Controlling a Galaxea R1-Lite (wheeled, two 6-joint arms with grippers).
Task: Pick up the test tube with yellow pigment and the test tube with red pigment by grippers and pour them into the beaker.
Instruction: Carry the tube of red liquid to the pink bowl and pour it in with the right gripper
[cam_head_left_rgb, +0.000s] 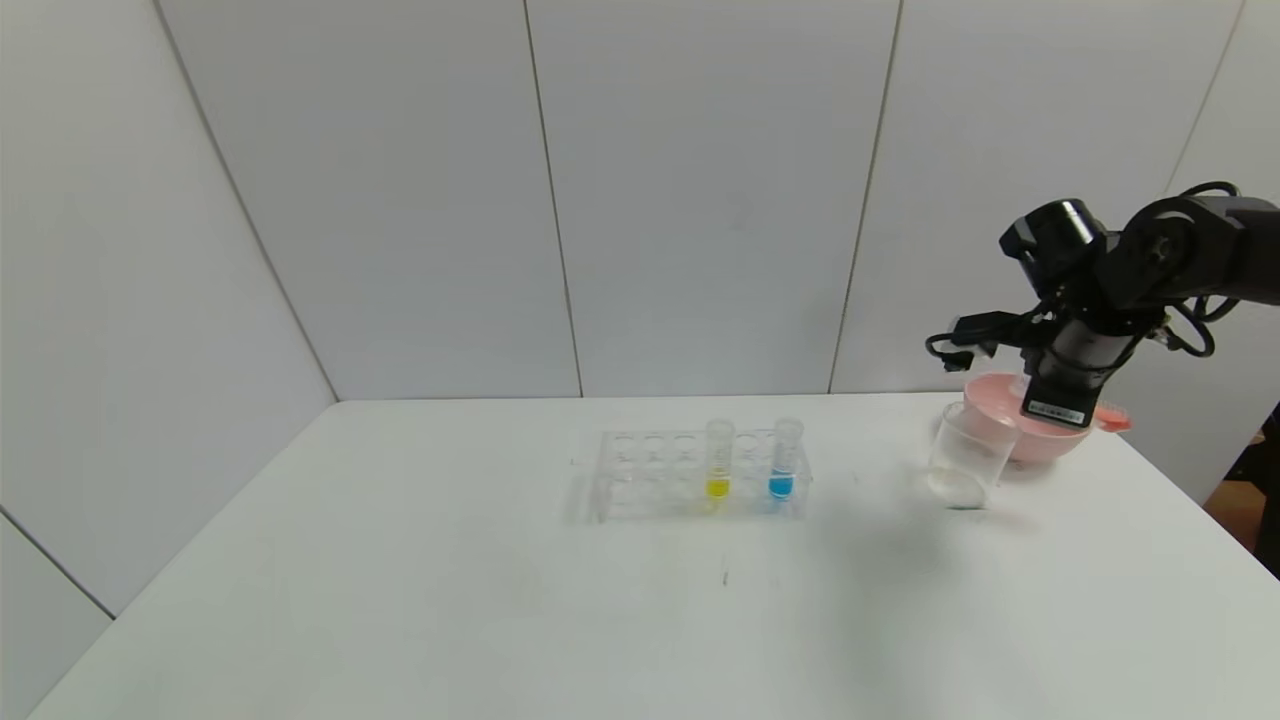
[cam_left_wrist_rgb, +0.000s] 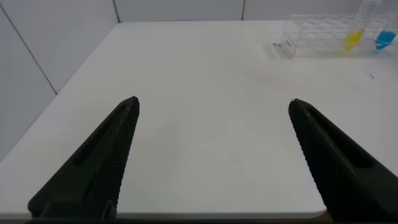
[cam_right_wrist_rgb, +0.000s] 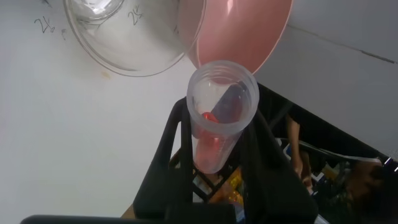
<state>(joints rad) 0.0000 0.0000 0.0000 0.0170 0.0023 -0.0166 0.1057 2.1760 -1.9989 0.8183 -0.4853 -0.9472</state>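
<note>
**Red tube at the beaker, pour not started**

Test tube with red pigment (cam_right_wrist_rgb: 221, 109) is clamped in the right gripper (cam_right_wrist_rgb: 217, 163), jaws closed on its body, mouth aimed toward the beaker (cam_right_wrist_rgb: 124, 34). Red liquid sits low in the tube, so I judge it isn't tipped enough to flow. In the head view the gripper hangs just above the beaker, with the pink bowl (cam_head_left_rgb: 1040, 440) right behind it. Test tube with yellow pigment (cam_head_left_rgb: 718, 462) stands in the clear rack (cam_head_left_rgb: 640, 475) beside a blue tube (cam_head_left_rgb: 782, 460). Left gripper (cam_left_wrist_rgb: 211, 107) is parked, jaws wide open, holding nothing, well apart from the rack.
</note>
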